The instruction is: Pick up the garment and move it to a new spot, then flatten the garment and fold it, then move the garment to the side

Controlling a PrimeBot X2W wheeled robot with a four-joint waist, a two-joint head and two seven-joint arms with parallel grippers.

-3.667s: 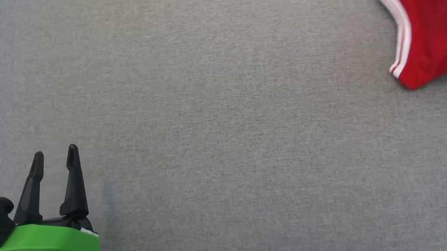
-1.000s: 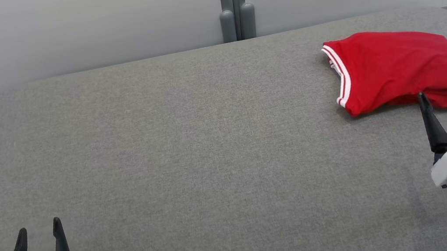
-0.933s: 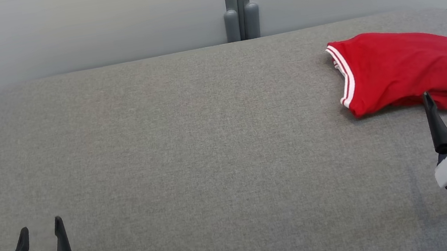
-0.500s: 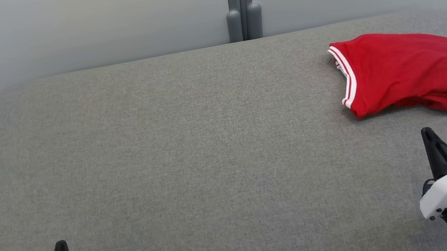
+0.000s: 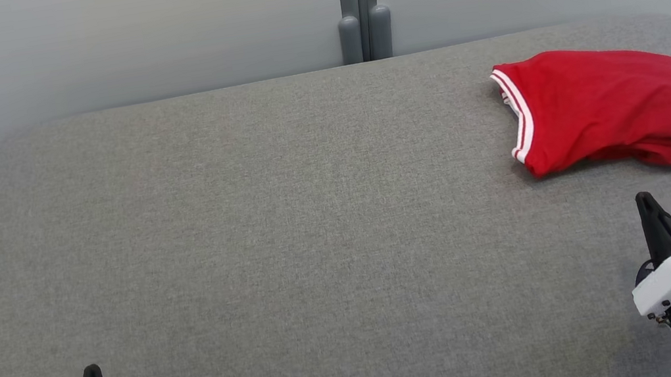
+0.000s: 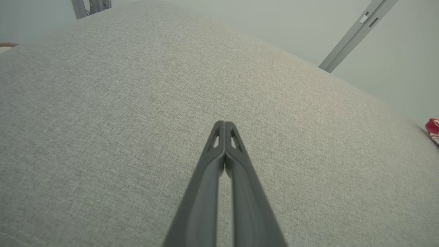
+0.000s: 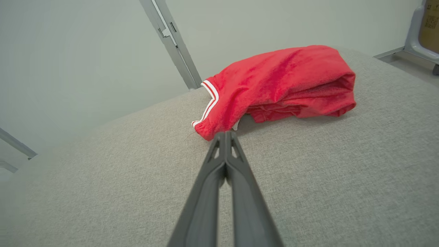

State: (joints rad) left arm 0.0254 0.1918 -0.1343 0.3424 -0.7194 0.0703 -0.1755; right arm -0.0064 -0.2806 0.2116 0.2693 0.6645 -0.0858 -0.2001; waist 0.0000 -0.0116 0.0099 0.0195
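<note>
folded red garment (image 5: 606,105) far right – grey cushion (image 5: 289,235), both hands closed

Grey woven-fabric surface (image 5: 287,222), far corners rounded. Carries one folded red garment (image 5: 602,105) with white-striped trim near the far right corner, clear of the edges, trim facing the left edge, bunched folds toward the near edge.

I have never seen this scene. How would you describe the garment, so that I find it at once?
Look at the wide grey cushioned surface. Near its far right corner, beyond the right gripper, lies a roughly folded red garment. Its bright red cloth and white-striped hem set it apart from everything grey around it.
</note>
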